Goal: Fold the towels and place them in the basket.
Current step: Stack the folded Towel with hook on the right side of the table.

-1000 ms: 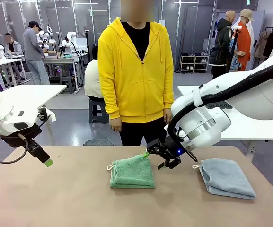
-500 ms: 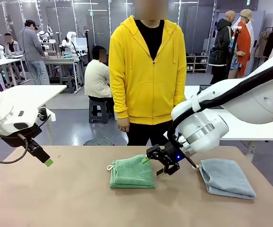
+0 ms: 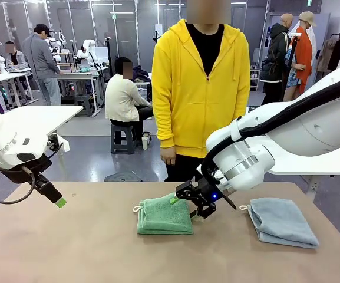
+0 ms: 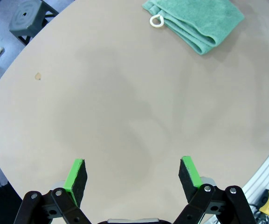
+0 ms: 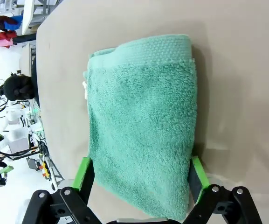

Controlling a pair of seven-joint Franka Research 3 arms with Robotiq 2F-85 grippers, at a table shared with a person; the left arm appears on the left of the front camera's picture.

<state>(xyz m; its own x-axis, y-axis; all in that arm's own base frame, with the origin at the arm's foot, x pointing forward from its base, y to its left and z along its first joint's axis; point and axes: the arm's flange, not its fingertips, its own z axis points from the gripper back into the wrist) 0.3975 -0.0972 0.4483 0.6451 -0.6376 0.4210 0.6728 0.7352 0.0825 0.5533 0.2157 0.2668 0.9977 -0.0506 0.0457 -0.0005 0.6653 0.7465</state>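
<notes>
Jaws spread wide, my right gripper [image 5: 139, 179] straddles the right edge of the folded green towel [image 3: 164, 215], gripping nothing. My left gripper [image 4: 132, 179] hangs open over bare table [image 4: 125, 107]. Blue-grey towel [image 3: 281, 221] lies well apart by the right edge.

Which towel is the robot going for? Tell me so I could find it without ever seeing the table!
Look at the brown table in front of the person in the yellow hoodie. Near its middle lies the green towel, folded into a square, with the right gripper open at its far right corner. The other towel, the blue-grey towel, lies off to the right, so go by the colour: green.
</notes>
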